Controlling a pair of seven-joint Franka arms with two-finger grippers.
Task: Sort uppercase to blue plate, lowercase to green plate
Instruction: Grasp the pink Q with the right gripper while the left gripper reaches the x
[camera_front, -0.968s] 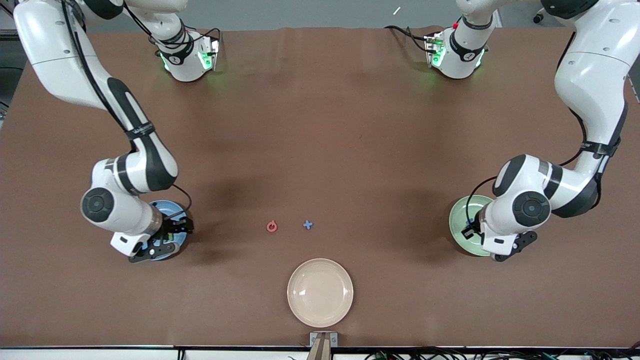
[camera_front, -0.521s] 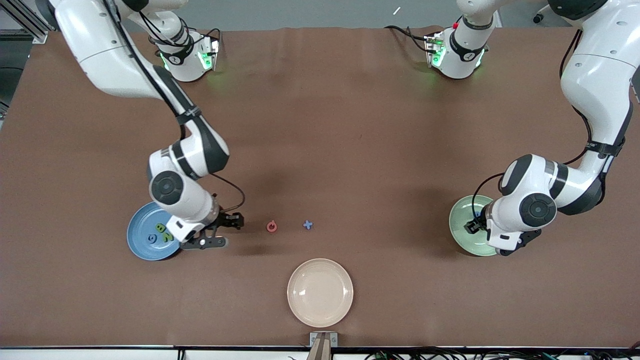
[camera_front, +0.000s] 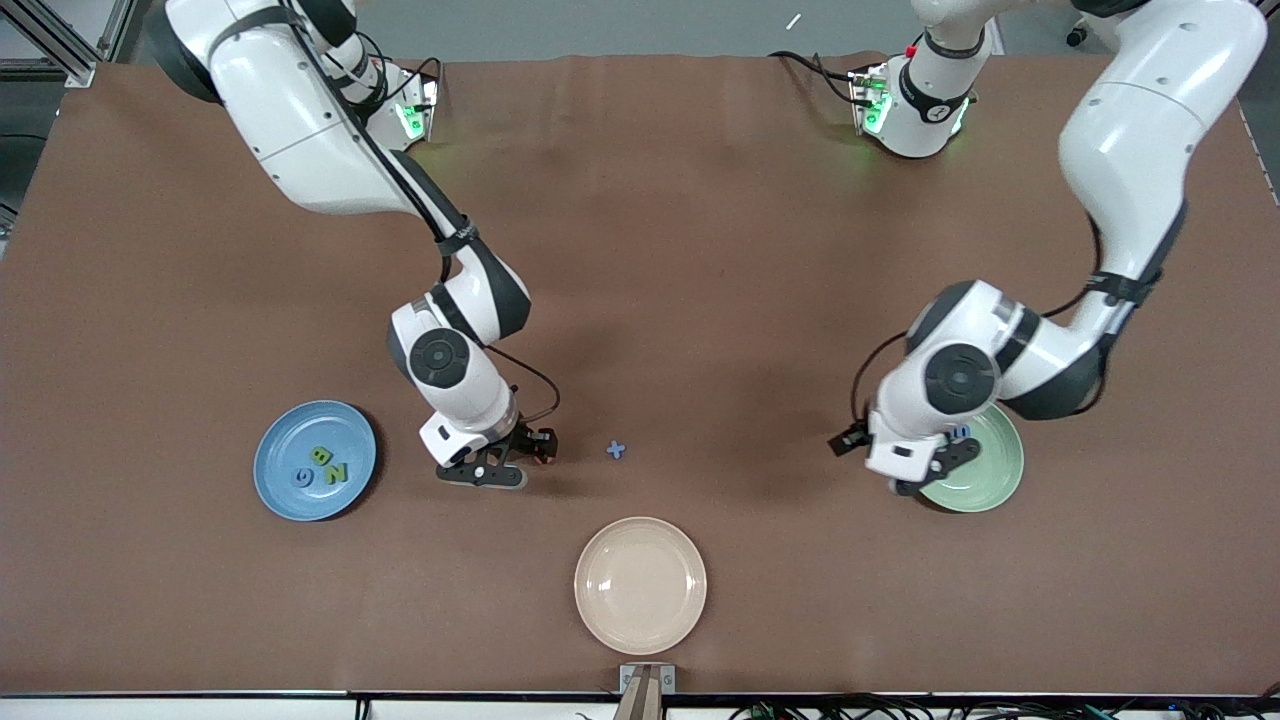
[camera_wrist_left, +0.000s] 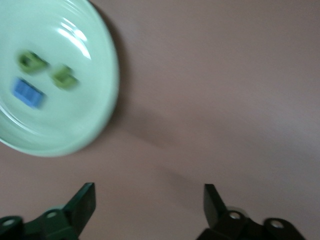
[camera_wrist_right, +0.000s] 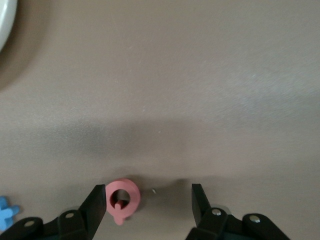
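- The Q (camera_wrist_right: 121, 199) is lying flat on the desk (camera_front: 700, 250), just beside one finger (camera_wrist_right: 97, 201) of the right tool (camera_wrist_right: 148, 200), off the midline of the wide-open jaws.
- A small sideways shift is being called for before closing.
- The x (camera_front: 616, 450) is lying beside it, toward the left arm's end, and the left tool (camera_wrist_left: 149, 200), spread wide and empty, is hovering over bare desk beside the green plate (camera_front: 995, 480).
- G, B and N are resting in the blue plate (camera_front: 280, 490).
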